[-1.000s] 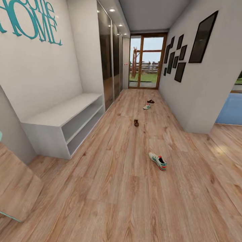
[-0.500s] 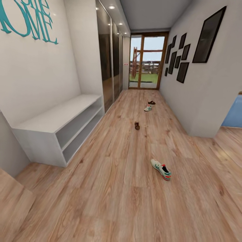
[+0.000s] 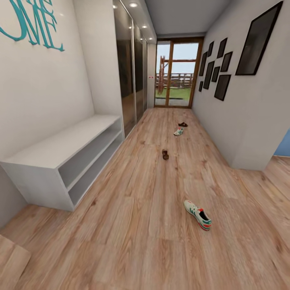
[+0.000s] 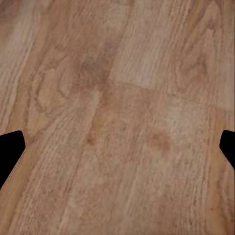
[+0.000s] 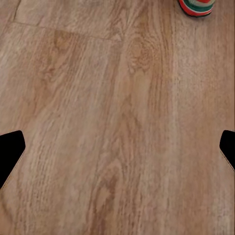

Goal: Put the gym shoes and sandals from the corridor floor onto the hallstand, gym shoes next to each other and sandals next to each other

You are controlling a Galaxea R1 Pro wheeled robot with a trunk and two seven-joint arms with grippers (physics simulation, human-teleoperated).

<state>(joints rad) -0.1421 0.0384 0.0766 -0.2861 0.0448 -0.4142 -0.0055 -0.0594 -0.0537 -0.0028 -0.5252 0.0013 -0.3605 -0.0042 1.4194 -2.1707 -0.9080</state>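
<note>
Near gym shoe (image 3: 197, 214) lies on corridor floor (image 3: 133, 241), well out from hallstand (image 3: 60, 161), on the far side of the corridor from it and closer to the camera than its near end. Toe points up-corridor, red-orange heel toward the camera, sole down. Bare planks all round it; nothing touching. In right wrist view its red/green heel end (image 5: 196, 7) sits cut off at the frame edge, planks elsewhere.

Near sandal (image 3: 165, 154) lies mid-corridor, beyond the hallstand's midpoint, apart from its front edge w/ a wide strip of open floor between. Far gym shoe (image 3: 178, 131) and far sandal (image 3: 183, 124) lie close together past the hallstand's far end, nearer the right wall (image 3: 241, 121); too small to tell if touching.

Hallstand: pale grey low bench along left wall, top bare, two open shelf levels facing the corridor, both showing nothing inside. Front edge runs straight; near corner stands out onto the floor. Dark glossy wardrobe doors (image 3: 129, 76) follow beyond it, glass door (image 3: 175, 72) at corridor end. Black frames (image 3: 221, 86) on right wall, teal lettering (image 3: 32, 24) above hallstand.

Left gripper (image 4: 117, 147): fingertips at opp. frame edges, spread wide, holding nothing, planks below. Right gripper (image 5: 117, 149): same, spread wide, nothing between.
</note>
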